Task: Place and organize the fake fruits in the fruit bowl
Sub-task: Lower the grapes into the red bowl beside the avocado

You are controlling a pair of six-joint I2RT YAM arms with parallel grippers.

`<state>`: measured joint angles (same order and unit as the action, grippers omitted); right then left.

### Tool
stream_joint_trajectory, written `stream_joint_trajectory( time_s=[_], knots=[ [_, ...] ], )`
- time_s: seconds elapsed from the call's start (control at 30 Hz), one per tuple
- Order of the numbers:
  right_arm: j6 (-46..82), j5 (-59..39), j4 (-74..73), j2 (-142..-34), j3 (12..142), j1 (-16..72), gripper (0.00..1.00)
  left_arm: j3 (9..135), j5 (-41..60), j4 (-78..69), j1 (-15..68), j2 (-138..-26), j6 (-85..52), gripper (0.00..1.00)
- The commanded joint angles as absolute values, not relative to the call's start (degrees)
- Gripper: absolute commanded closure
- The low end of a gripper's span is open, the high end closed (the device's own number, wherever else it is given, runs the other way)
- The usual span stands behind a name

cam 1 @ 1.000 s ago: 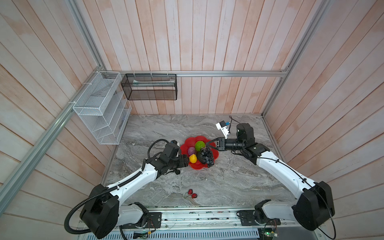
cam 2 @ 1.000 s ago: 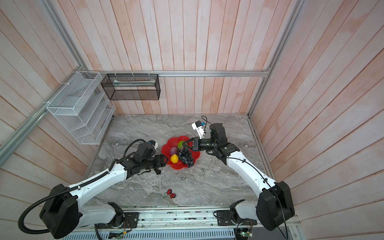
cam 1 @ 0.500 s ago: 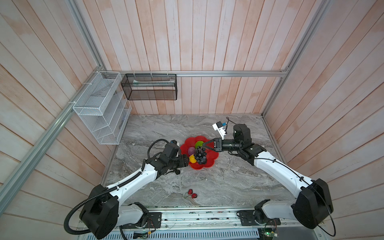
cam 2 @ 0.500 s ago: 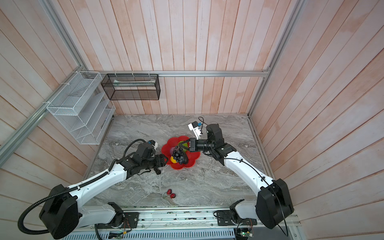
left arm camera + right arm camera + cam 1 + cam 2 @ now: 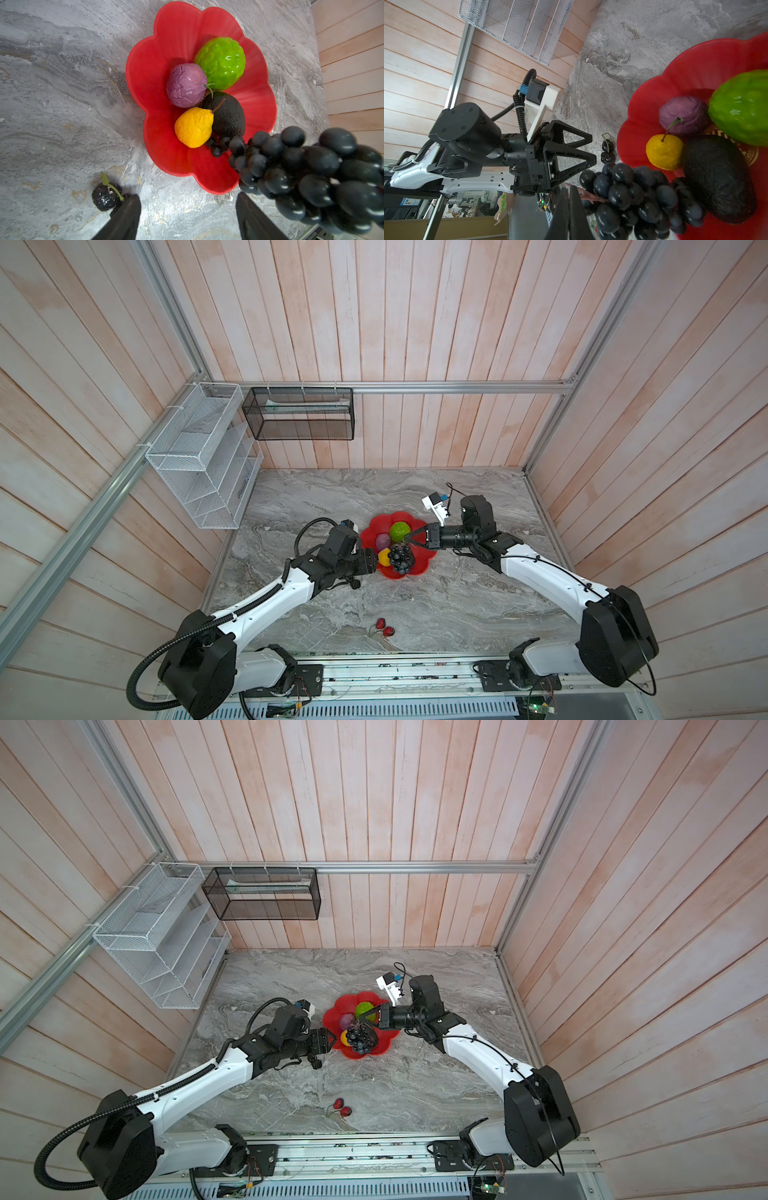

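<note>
- In both top views, your red flower-shaped fruit bowl [image 5: 420, 569] [image 5: 338, 1007] sits near the middle of the grey marble table [image 5: 457, 605].
- Your right gripper [image 5: 405, 540] reaches in from 3 o'clock. Its jaws are pinched tight on the stem of the dark grape bunch [image 5: 401, 561] [image 5: 633, 197].
- The bunch hangs over the bowl's 6 o'clock side. You cannot tell whether its lowest grapes touch the dish.
- Your left gripper [image 5: 187, 199] hovers at the bowl's 8 o'clock rim, jaws wide, holding nothing.
- Inside the bowl, the bumpy green ball [image 5: 220, 62] lies at 12 o'clock, the purple round fruit [image 5: 187, 85] at 10, the yellow lemon-like fruit [image 5: 194, 127] at 8, and the dark avocado [image 5: 226, 116] near the centre.
- The small dark berries [image 5: 106, 196] lie on the table just outside the rim at 7 o'clock.
- Two red strawberries [image 5: 384, 627] lie at 6 o'clock, well apart from the bowl.
</note>
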<state>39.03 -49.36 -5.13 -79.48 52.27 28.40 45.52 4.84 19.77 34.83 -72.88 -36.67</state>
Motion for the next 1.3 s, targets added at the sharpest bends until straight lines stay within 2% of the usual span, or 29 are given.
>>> stream_joint_trajectory(
  time_s=[0.0, 0.67, 1.27],
  knots=[
    [38.76, -49.27, -7.33, -77.95, 50.92, 27.00, 1.00, 46.67, 3.58, 20.04, 34.54, -72.81, -36.00, 0.25],
    [33.72, -49.60, -9.25, -79.02, 43.35, 17.72, 1.00, 47.48, 3.97, 19.49, 34.54, -74.51, -35.88, 0.25],
    [24.30, -50.30, -8.95, -97.53, 55.02, 15.82, 1.00, 47.99, 2.56, 20.54, 34.54, -75.06, -35.99, 0.25]
  ],
)
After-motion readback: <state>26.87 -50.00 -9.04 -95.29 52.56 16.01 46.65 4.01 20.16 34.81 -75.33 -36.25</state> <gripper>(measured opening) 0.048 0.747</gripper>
